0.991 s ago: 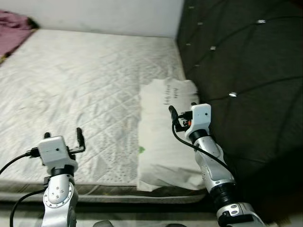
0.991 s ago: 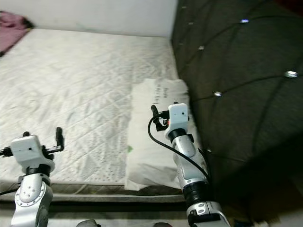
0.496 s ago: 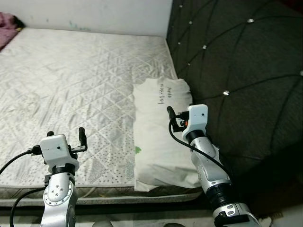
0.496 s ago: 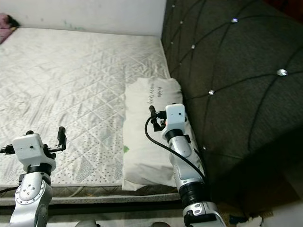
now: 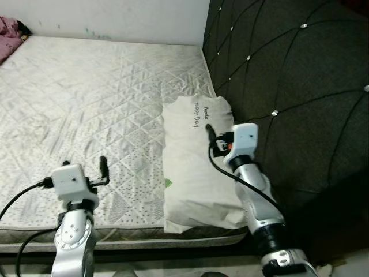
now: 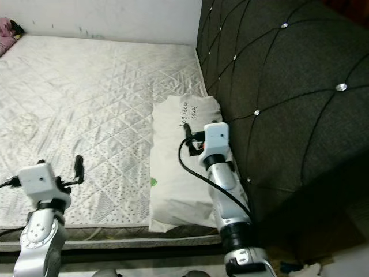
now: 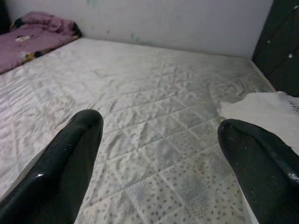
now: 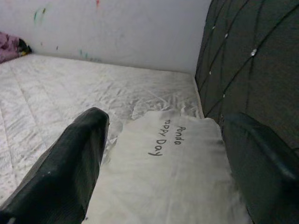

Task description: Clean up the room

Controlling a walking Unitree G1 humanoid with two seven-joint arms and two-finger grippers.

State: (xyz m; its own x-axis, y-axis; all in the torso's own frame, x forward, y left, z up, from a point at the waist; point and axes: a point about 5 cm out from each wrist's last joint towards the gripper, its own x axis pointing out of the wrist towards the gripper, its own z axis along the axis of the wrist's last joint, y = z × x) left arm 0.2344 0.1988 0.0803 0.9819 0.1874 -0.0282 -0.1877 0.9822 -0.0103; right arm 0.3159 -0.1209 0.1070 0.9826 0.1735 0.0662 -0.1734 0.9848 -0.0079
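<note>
A white pillow (image 5: 193, 167) with black handwriting lies on the quilted white mattress (image 5: 98, 98), against the dark tufted headboard (image 5: 288, 75). My right gripper (image 5: 222, 137) hovers open just above the pillow's headboard side; its wrist view looks along the pillow (image 8: 163, 163) between two wide-apart fingers (image 8: 79, 149). My left gripper (image 5: 85, 167) is open and holds nothing, raised over the mattress's near edge, to the left of the pillow. In the left wrist view, the pillow's corner (image 7: 261, 109) shows beyond the gripper (image 7: 161, 122).
A crumpled pink blanket (image 7: 37, 32) lies at the far left corner of the mattress by the white wall (image 5: 115, 17). The headboard rises along the right side. A strip of floor (image 5: 173, 268) shows below the mattress's near edge.
The camera has swung right and a little closer, so the whole scene shifted left. My right gripper rose slightly above the pillow. Both grippers stayed open.
</note>
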